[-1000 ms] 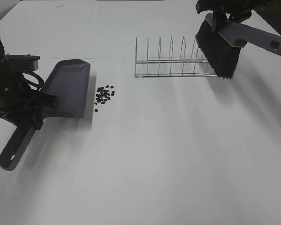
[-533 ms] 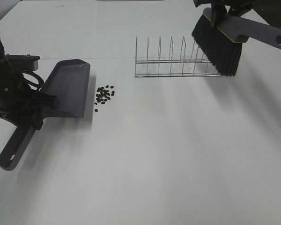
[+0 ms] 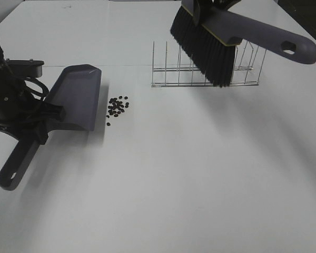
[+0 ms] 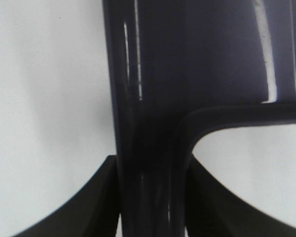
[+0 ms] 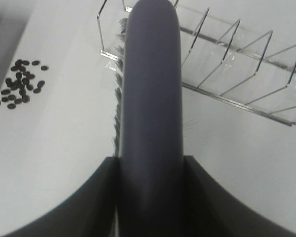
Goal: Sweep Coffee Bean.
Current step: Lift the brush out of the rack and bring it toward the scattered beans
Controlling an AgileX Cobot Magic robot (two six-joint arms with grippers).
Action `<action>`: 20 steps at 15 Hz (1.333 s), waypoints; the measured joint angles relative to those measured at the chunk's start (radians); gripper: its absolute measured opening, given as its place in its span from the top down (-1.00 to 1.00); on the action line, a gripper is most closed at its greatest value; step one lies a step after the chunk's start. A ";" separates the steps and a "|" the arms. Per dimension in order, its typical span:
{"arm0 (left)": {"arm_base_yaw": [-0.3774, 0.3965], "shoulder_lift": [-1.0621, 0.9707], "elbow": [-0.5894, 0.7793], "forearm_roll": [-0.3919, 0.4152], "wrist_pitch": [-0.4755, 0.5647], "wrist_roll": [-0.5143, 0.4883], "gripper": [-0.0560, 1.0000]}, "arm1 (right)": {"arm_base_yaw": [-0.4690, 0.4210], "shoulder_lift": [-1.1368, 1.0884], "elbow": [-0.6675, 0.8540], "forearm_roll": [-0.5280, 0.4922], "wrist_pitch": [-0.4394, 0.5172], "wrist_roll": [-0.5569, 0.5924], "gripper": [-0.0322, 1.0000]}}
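Note:
The coffee beans (image 3: 116, 107) lie in a small dark cluster on the white table, just right of the grey-purple dustpan (image 3: 76, 98). They also show in the right wrist view (image 5: 19, 84). My left gripper (image 3: 39, 122) is shut on the dustpan's handle (image 4: 148, 173), with the pan resting on the table. My right gripper (image 3: 210, 4) is shut on the grey-purple brush (image 3: 208, 45), held in the air over the wire rack, bristles down. The brush handle (image 5: 150, 98) fills the right wrist view between the fingers.
A metal wire rack (image 3: 171, 71) stands on the table at the back, under and behind the brush; it also shows in the right wrist view (image 5: 237, 74). White table surface (image 3: 200, 174) stretches in front.
My right gripper has carried the brush leftward over the rack, closer to the beans. The left gripper, dustpan and beans have not moved.

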 joint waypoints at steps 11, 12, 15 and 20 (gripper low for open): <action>0.000 -0.012 0.169 0.097 -0.142 -0.137 0.23 | 0.002 -0.157 0.526 -0.007 -0.230 0.105 0.33; 0.000 0.002 0.169 0.097 -0.142 -0.137 0.23 | 0.002 -0.154 0.543 -0.007 -0.251 0.116 0.33; -0.014 0.048 0.169 0.106 -0.176 -0.138 0.23 | 0.036 -0.132 0.550 -0.018 -0.295 0.132 0.33; -0.038 0.059 0.168 0.108 -0.193 -0.152 0.23 | 0.106 -0.057 0.551 -0.061 -0.310 0.229 0.33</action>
